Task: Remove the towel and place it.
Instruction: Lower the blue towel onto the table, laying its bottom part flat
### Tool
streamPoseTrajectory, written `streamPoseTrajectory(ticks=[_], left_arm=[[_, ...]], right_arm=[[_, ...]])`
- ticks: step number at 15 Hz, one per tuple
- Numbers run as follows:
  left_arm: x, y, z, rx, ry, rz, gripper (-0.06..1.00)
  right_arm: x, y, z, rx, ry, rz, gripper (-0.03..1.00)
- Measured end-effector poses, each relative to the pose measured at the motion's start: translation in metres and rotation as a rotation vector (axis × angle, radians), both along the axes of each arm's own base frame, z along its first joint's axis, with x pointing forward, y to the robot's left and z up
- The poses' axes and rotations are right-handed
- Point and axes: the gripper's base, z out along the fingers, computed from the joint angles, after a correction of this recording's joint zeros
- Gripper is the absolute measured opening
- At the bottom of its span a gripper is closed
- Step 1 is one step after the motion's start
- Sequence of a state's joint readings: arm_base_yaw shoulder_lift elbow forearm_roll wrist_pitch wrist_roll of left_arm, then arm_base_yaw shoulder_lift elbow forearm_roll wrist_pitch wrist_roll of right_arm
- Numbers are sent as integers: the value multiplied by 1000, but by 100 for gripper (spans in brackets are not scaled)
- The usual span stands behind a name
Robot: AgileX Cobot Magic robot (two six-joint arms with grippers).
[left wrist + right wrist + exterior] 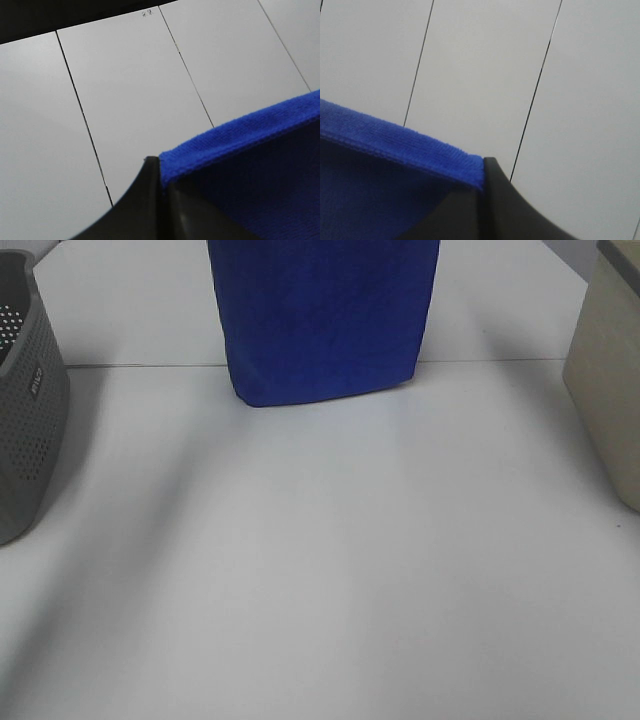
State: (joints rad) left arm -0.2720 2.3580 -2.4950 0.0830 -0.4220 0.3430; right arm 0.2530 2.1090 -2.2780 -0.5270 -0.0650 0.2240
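Note:
The royal-blue towel (325, 320) hangs as a flat sheet from above the top of the exterior high view. Its lower edge is near the white table (330, 570) at the far middle; I cannot tell whether it touches. Neither gripper shows in that view. In the left wrist view, my left gripper (160, 172) is shut on one upper corner of the towel (250, 165). In the right wrist view, my right gripper (482, 175) is shut on the other upper corner of the towel (385, 170). White seamed panels lie behind both corners.
A grey perforated basket (25, 400) stands at the table's left edge. A beige box (610, 380) stands at the right edge. A thin seam crosses the table just behind the towel's lower edge.

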Motion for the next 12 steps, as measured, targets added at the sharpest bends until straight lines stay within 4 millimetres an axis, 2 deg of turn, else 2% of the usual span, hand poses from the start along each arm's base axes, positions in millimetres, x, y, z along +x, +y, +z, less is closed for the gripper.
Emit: streamPoseTrajectory(ticks=[4,7,10,12], left_arm=[[0,0,0,2,5,1,0],[4,-1,-6,52,79,17,0],[5,-3,-9,88,209,27,0],[-5,-3,3,118,350,34,0]], right_arm=[[0,-1,-1,-1,11,-7,1],[2,-4,-4,-2,45,-27,1],[1,-8,-10,50,166,-65,1],[-10,-11,-5,133,290,-73,1]])
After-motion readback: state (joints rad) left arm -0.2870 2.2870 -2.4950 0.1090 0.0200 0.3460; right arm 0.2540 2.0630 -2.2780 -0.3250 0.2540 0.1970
